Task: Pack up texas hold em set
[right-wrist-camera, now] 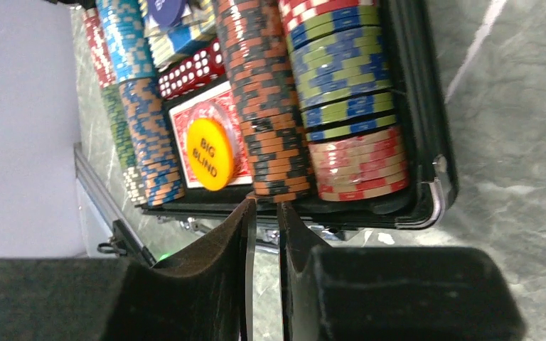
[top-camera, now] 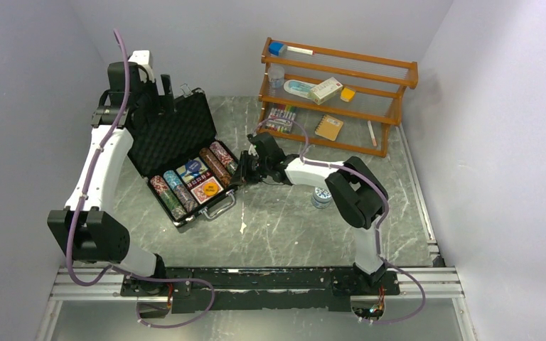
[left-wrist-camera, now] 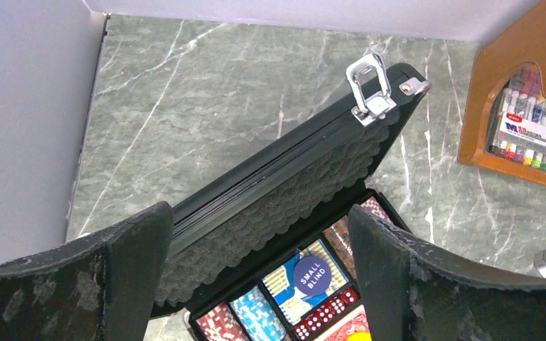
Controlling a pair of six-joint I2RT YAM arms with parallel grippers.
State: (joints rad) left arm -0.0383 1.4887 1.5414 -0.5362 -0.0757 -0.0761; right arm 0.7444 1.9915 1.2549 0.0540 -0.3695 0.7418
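Case [top-camera: 185, 167] open on table [top-camera: 291, 227], chips [right-wrist-camera: 263, 92] in rows inside. Left gripper [left-wrist-camera: 259, 212], jaws spread wide and empty, above its lid [top-camera: 174, 131]. Right gripper [right-wrist-camera: 265, 209], pinched closed on nothing, beside its right corner.

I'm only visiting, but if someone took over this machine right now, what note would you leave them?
Left pincer: open, empty, at the raised lid's top edge.
Right pincer: shut, empty, just outside the case's wall.
Done: chip rows, dice, cards and orange disc sit inside.
Left to do: close and latch the lid.
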